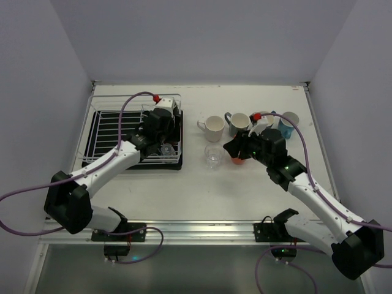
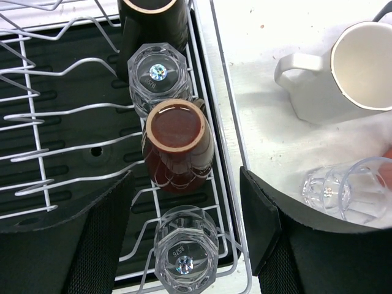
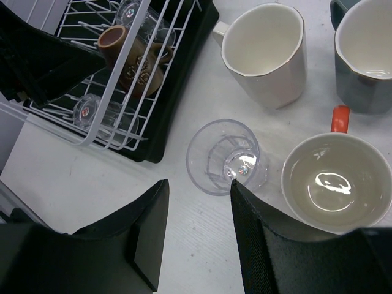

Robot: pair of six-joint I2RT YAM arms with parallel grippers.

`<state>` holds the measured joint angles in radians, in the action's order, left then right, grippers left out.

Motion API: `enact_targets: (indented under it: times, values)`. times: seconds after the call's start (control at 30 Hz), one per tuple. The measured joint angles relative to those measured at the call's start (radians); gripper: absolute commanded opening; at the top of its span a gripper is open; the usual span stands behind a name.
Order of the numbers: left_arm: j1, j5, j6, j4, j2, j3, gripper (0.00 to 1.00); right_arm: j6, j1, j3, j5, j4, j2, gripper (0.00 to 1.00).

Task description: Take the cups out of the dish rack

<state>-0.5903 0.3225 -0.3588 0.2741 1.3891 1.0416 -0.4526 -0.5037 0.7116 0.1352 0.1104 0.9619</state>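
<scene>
Left wrist view looks straight down into the right end of the dish rack [image 2: 73,135], white wire prongs over a black ribbed tray. A glossy brown cup [image 2: 177,138] with a pale rim lies tilted on the wires. One clear faceted tumbler [image 2: 158,76] stands mouth-down just beyond it and another [image 2: 185,254] nearer the camera. The left claw [image 2: 187,177] hangs over the brown cup, released, with a gap on each side of the cup. A darker cup [image 2: 153,18] is cut off by the top edge.

On my right wrist camera, the right claw [image 3: 199,190] is also released, with only bare tabletop [image 3: 184,245] between its fingers. An upright clear tumbler [image 3: 223,156] stands just past the tips. An orange-handled mug [image 3: 337,184] with a cream inside sits just outside the right finger, partly hidden by it. A cream mug [image 3: 263,52] stands farther off, and a grey mug [image 3: 364,55] is cropped at the corner.

From the top camera, a light blue mug [image 1: 288,124] ends the row on the tabletop. The arms cover the rack's right end and most of the orange mug there.

The nearer tumbler's base carries small raised characters that I cannot read with confidence.
</scene>
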Motion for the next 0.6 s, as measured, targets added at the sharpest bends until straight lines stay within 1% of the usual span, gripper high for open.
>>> enact_targets:
  times: [0.1,0.23,0.33,0.43,0.6]
  values:
    - [0.0,0.016,0.003,0.001,0.008,0.009,0.72,0.0,0.0,0.0,0.007,-0.002,0.0,0.48]
    - [0.0,0.052,0.004,-0.001,0.059,0.065,0.71,0.0,0.0,0.0,0.013,-0.007,0.002,0.48]
    - [0.001,0.068,0.003,-0.003,0.096,0.094,0.69,0.0,0.0,0.0,0.014,-0.007,0.002,0.48]
    - [0.005,0.076,0.0,-0.003,0.124,0.1,0.66,0.0,0.0,0.0,0.014,-0.008,0.003,0.48]
    - [0.017,0.078,-0.015,-0.002,0.151,0.1,0.64,0.0,0.0,0.0,0.014,-0.015,0.013,0.48]
